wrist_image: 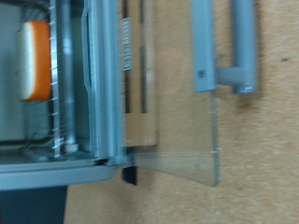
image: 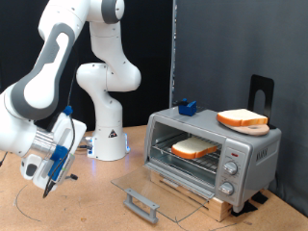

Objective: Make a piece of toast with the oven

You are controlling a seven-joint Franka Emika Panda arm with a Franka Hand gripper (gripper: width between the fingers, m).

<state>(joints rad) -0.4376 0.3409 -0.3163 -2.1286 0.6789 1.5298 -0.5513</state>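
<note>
The silver oven (image: 252, 146) stands on the table at the exterior view's right. Its glass door (image: 159, 186) lies folded down flat, with the grey handle (image: 141, 203) at the front. One piece of toast (image: 195, 147) lies on the wire rack inside. A second slice (image: 243, 119) lies on the oven's roof. My gripper (image: 48, 181) hangs at the exterior view's far left, well away from the oven and holding nothing I can see. The wrist view shows the toast (wrist_image: 34, 61) on the rack, the open door (wrist_image: 177, 121) and its handle (wrist_image: 234, 47). No fingers show there.
A small blue object (image: 187, 107) sits on the oven's roof at the back. A black stand (image: 261, 93) rises behind the oven. The arm's white base (image: 108, 135) stands at the back. The oven's knobs (image: 230, 171) are on its panel at the exterior view's right.
</note>
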